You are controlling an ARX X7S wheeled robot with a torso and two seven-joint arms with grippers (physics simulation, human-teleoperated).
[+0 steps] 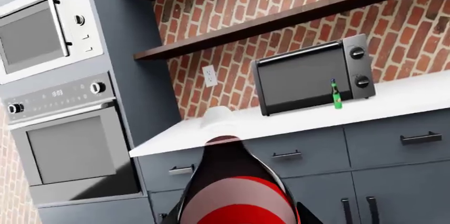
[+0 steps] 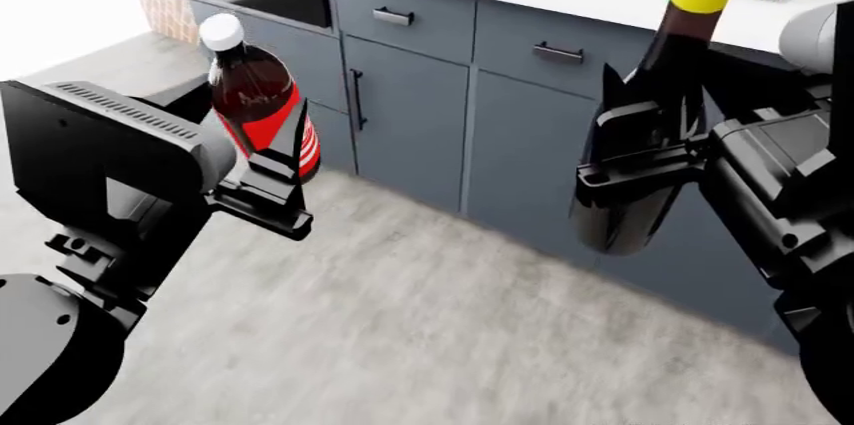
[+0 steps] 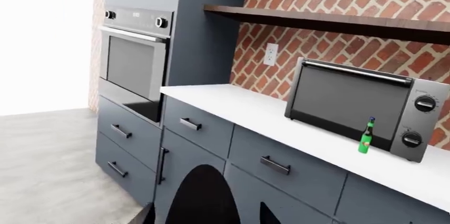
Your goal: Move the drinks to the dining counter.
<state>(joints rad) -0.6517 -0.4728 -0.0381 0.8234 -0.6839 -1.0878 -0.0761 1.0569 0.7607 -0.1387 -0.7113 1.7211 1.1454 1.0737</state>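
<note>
Two drinks are gripped: the left tool [image 2: 274, 185] clamps the cola bottle [image 2: 260, 95] at frame left, the right tool [image 2: 641, 160] the wine bottle [image 2: 667, 75] at upper right. The green bottle [image 3: 366, 136] stands on the white counter [image 3: 246, 108] at right. Carry both upright, I'd judge, turning slowly toward the dining counter, unseen here.

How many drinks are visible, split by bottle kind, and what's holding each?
Tall dark-brown wine bottle with yellow neck: 1, in right gripper
Red-labelled white-capped cola bottle: 1, in left gripper
Small green blue-capped bottle: 1, on white countertop by toaster oven
Total: 3
</note>
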